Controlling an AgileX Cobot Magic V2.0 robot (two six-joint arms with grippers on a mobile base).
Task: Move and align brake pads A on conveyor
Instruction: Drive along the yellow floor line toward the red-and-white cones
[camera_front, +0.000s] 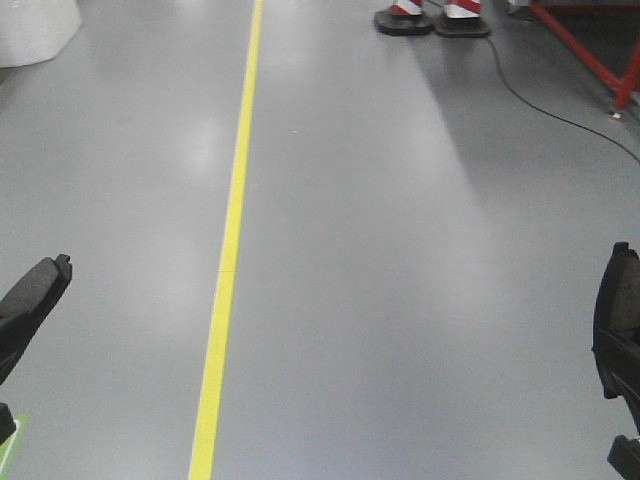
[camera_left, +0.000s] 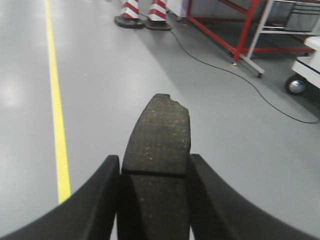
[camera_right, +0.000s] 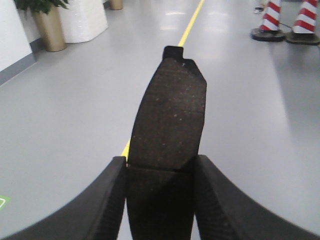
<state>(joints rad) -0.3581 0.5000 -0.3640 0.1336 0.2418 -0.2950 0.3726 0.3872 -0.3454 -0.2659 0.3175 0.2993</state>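
Each gripper holds one of the brake pads A above the grey floor. In the left wrist view my left gripper (camera_left: 155, 164) is shut on a dark grey pad (camera_left: 159, 127), with the cross groove just past the fingertips. My right gripper (camera_right: 160, 162) is shut on another pad (camera_right: 172, 107), its backing-plate tab pointing away. The front view shows the left pad (camera_front: 35, 290) at the left edge and the right pad (camera_front: 618, 315) at the right edge. The conveyor is out of view.
A yellow floor line (camera_front: 232, 240) runs down the floor between the arms. Red-and-white cones (camera_front: 432, 15) stand far ahead, with a red frame (camera_left: 235, 35), a black cable (camera_left: 235, 75) and a white cart wheel (camera_left: 296, 85) to the right. A planter (camera_right: 49, 27) stands far left.
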